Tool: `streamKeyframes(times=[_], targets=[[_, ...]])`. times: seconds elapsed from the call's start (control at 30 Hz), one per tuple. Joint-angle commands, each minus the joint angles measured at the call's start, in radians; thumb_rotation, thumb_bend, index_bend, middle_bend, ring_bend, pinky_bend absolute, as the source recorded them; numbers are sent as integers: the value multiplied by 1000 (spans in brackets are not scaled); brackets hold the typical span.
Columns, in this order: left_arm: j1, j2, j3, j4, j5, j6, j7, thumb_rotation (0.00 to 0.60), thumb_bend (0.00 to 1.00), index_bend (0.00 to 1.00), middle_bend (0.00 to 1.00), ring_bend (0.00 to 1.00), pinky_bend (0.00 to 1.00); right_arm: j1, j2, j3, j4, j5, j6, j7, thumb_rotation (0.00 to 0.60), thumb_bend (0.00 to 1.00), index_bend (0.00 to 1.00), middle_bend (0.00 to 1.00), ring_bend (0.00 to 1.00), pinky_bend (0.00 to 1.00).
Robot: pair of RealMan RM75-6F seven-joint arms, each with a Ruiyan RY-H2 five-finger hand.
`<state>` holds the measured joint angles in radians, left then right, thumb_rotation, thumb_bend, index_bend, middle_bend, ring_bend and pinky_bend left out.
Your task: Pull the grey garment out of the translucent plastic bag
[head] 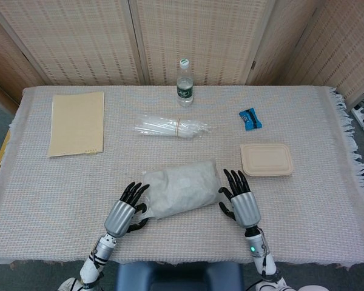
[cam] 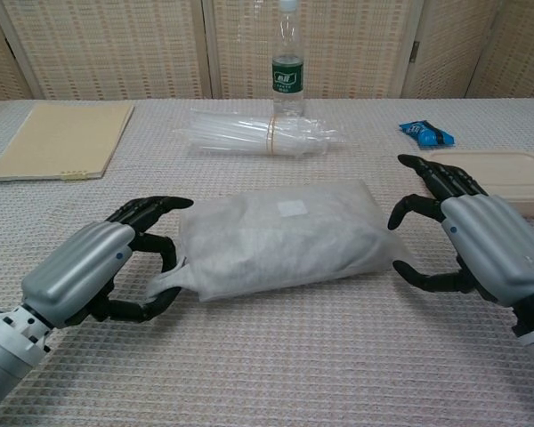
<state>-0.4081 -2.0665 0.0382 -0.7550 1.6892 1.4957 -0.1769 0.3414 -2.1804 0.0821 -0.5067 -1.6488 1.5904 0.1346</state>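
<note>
The translucent plastic bag [head: 182, 189] [cam: 280, 233] lies flat near the table's front edge, with the folded grey garment inside it. My left hand [head: 125, 210] [cam: 102, 269] sits at the bag's left end. Its fingers curve over the top corner and the thumb lies under the loose bag flap [cam: 167, 283], with the flap pinched between them. My right hand [head: 241, 204] [cam: 472, 238] is at the bag's right end, fingers spread, thumb close to the bag's edge and holding nothing.
Behind the bag lie a clear packet of plastic tubes [head: 170, 127], a water bottle [head: 184, 82] and a blue snack wrapper [head: 250, 119]. A beige lidded box [head: 266, 159] sits just behind my right hand. A tan folder [head: 77, 123] lies at the far left.
</note>
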Motion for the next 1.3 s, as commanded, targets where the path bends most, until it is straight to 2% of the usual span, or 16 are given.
streamKeyframes(times=[0.03, 0.37, 0.73, 0.9, 1.13, 1.3], targets=[[0, 1, 0, -1, 1, 1, 0, 600, 626, 753, 128, 0, 10, 8, -14, 5, 23, 9, 0, 1, 600, 240, 460, 38, 0, 0], [-2, 10, -1, -9, 0, 4, -1, 600, 626, 757, 128, 0, 9, 29, -37, 14, 69, 38, -18, 20, 600, 316, 504, 52, 0, 0], [-2, 16, -2, -15, 0, 7, 2, 600, 634, 761, 128, 0, 10, 43, -41, 11, 78, 56, -41, 20, 600, 477, 612, 92, 0, 0], [-3, 20, -4, -20, 1, 13, 3, 600, 634, 761, 127, 0, 10, 42, -36, 9, 71, 60, -33, 19, 600, 518, 667, 113, 0, 0], [-9, 37, -14, -18, 2, 24, 9, 600, 635, 762, 128, 0, 10, 40, -7, 9, 44, 66, -22, -4, 600, 556, 705, 132, 0, 0], [-21, 73, -36, 2, -4, 40, 13, 600, 634, 763, 128, 0, 10, 41, 53, 25, -3, 73, 8, -27, 600, 556, 706, 132, 0, 0]])
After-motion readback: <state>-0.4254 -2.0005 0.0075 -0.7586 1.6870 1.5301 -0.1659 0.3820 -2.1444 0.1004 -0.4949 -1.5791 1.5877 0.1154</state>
